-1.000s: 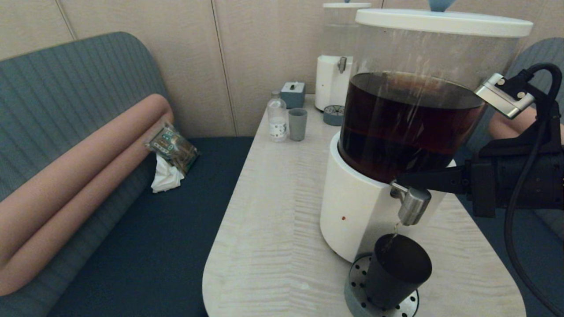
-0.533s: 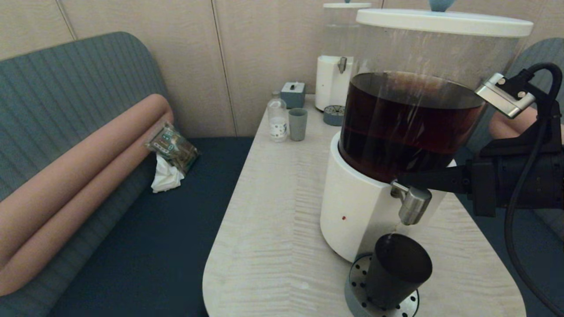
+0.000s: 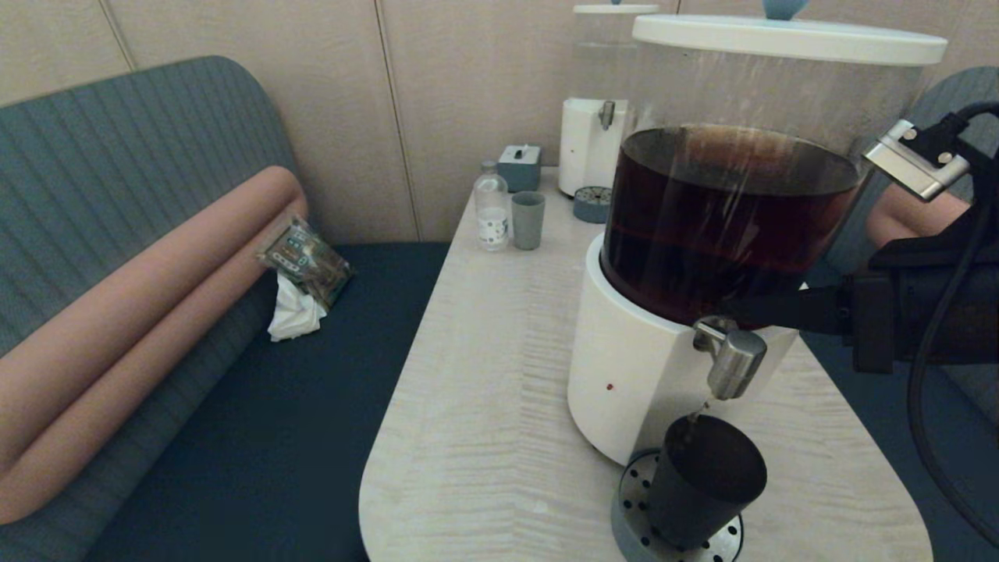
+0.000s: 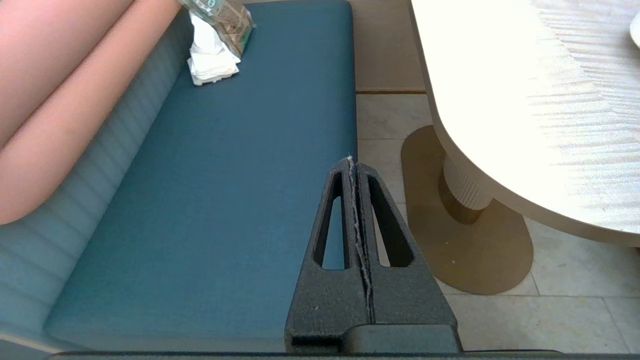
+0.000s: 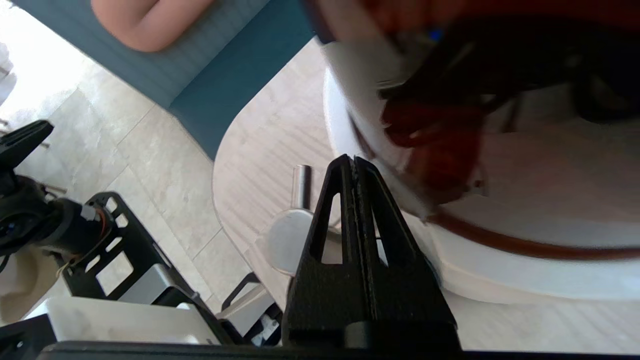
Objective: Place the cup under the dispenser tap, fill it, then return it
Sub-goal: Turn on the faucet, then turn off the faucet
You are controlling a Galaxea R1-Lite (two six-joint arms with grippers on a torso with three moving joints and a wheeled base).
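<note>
The small matte black tapered cup (image 3: 705,480) stands on the perforated grey drip tray (image 3: 636,531), directly below the stubby brushed-steel dispenser tap (image 3: 730,361) to catch the thin stream. The right end effector (image 3: 714,321), fingers together, is drawing back from the tap, which stays open. The left end effector (image 4: 354,167), fingers together, is parked over the blue bench seat (image 4: 225,200), off the worktop (image 3: 484,406).

Black cup (image 3: 705,482) upright on perforated drip tray, under steel dispenser tap (image 3: 732,361); thin stream falling.
</note>
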